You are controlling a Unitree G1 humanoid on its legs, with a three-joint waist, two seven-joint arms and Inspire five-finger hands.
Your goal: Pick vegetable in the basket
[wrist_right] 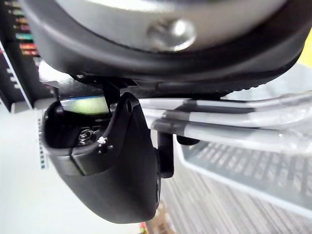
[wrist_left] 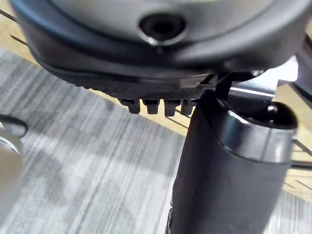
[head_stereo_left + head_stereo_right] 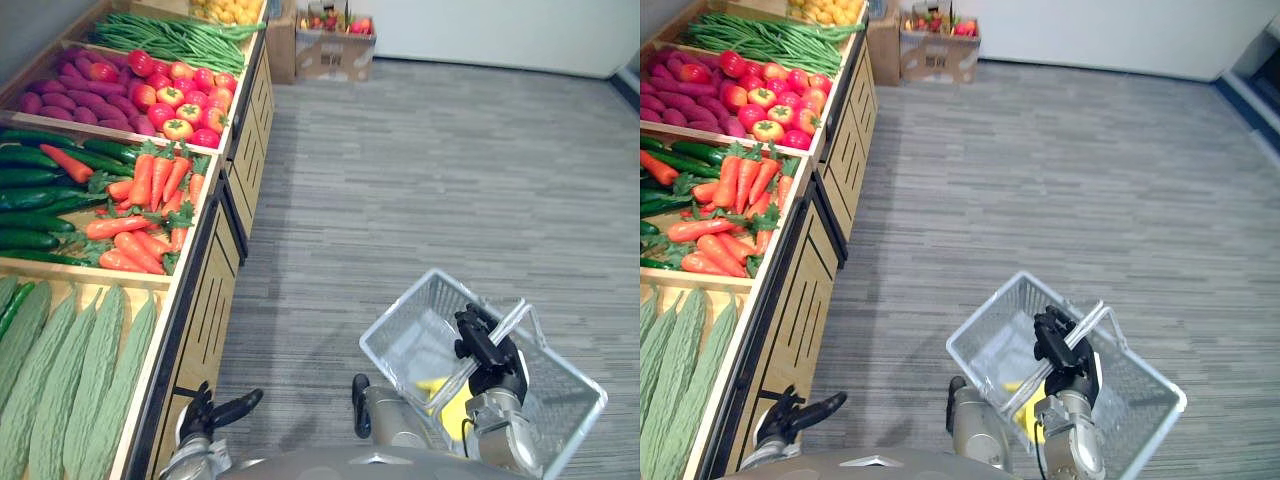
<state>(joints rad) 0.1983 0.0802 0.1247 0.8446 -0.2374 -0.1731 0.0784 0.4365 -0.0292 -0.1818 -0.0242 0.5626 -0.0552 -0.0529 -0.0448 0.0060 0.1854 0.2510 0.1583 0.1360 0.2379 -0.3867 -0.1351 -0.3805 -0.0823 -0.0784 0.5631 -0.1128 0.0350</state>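
Right robot hand: curled round both handles of the wire basket, probably so the other arm stays free.
Basket contents: something yellow, below this hand.
Left robot hand: low, loosely spread, holding nothing, just beside the counter.
Vegetables: carrots and cucumbers in counter bins, ahead and left of the left robot hand.
Writing: none legible.

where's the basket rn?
Eye views, lower right: the basket hangs over the grey floor from the right hand, which is shut on its handles, across the aisle from the produce stand on the left.
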